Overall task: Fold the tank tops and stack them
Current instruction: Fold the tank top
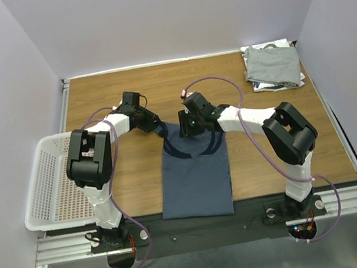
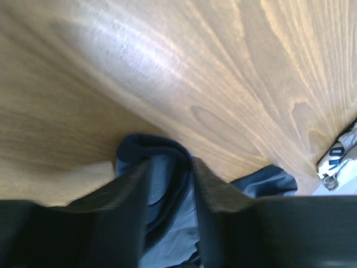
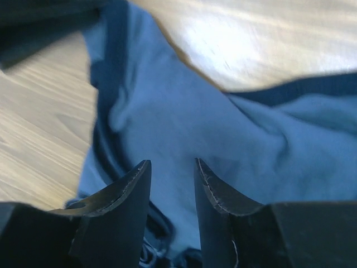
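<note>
Hem of blue tank top (image 1: 194, 179) lay at 6 o'clock by the near edge of the table (image 1: 125, 95). Its body was flat and ran toward 12, shoulders at the far end.

At 11 o'clock of the shirt, left gripper (image 2: 170, 161) sat on a strap (image 2: 164, 146). Navy trim was bunched between the jaws; could not tell whether pinched or only straddled.

At 12 o'clock, right gripper (image 3: 172, 163) hovered between the shoulders, jaws parted, nothing grasped.

Judged step: seizing both shoulders for the first fold. Done well, both would bite at matching spots through every layer, lift low, and travel together toward 6 so the edges meet square.

Basket (image 1: 45, 196) sat at 9 o'clock. Folded grey top (image 1: 272, 65) lay at 2 o'clock, well apart.
</note>
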Motion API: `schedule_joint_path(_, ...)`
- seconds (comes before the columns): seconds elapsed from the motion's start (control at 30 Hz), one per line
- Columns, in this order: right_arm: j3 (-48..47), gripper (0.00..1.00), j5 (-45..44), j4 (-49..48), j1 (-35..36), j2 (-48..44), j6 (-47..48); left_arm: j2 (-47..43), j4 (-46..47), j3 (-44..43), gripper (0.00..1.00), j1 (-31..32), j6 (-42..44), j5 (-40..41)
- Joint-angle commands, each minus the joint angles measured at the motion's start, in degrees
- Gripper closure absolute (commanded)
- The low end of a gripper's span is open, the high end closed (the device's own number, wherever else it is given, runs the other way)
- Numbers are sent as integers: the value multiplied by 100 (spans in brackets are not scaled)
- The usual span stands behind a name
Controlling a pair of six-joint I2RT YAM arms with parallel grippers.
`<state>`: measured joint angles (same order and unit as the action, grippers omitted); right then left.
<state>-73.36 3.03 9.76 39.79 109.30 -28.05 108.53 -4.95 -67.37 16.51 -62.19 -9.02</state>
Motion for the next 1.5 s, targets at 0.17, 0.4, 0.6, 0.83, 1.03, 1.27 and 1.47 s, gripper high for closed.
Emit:
schedule_joint_path(0.17, 507, 63, -48, -185, 46, -260, -130, 124, 398, -566, 79, 1, 602, 190)
schedule_joint_path(0.4, 858, 69, -48, -185, 46, -417, -130, 72, 855, -611, 96, 1, 1060, 128)
schedule_joint_path(0.6, 947, 69, -21, -185, 46, -435, -157, -148, 119, -602, 72, 45, 797, 382)
schedule_joint_path(0.83, 876, 70, -4, -194, 46, -295, -183, -500, -137, -232, 52, 124, 41, 559)
schedule_joint_path(1.03, 833, 71, -39, -194, 46, -233, -183, -236, -340, -329, 52, 133, -205, 445)
schedule_joint_path(1.27, 789, 71, -4, -194, 46, -163, -183, -26, -428, -443, 52, 142, -355, 506)
schedule_joint_path(1.47, 797, 71, -21, -194, 46, -180, -183, 300, -463, -566, 55, 159, -443, 445)
